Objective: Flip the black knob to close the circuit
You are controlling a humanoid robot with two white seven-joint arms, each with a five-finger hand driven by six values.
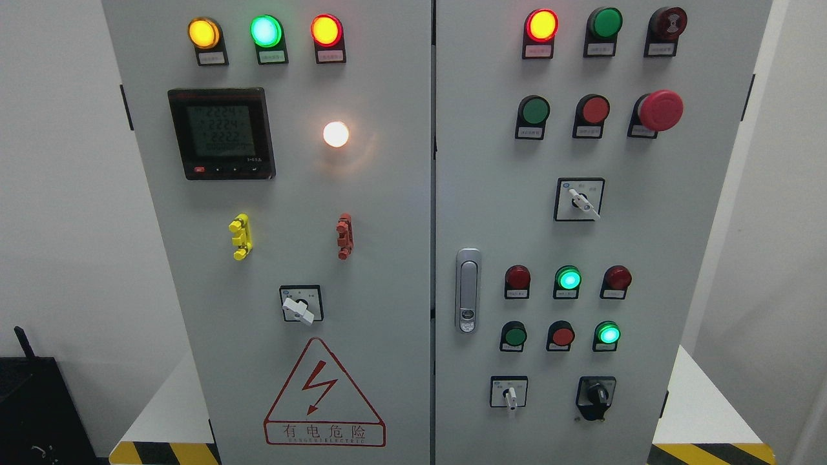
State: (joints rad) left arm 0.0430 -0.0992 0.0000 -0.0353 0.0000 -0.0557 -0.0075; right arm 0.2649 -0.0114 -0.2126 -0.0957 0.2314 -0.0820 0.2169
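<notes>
The black knob [596,395] sits at the lower right of the grey cabinet's right door [646,226], its handle pointing roughly straight down. Left of it is a white selector switch [510,394]. Neither robot hand shows in the head view.
The right door carries a red mushroom button [660,110], several lit and unlit indicator lamps, a white selector [581,201] and a door handle [468,290]. The left door [387,226] has a meter [221,133], a white switch [298,309] and a warning triangle [321,394]. A black box [32,407] stands at the lower left.
</notes>
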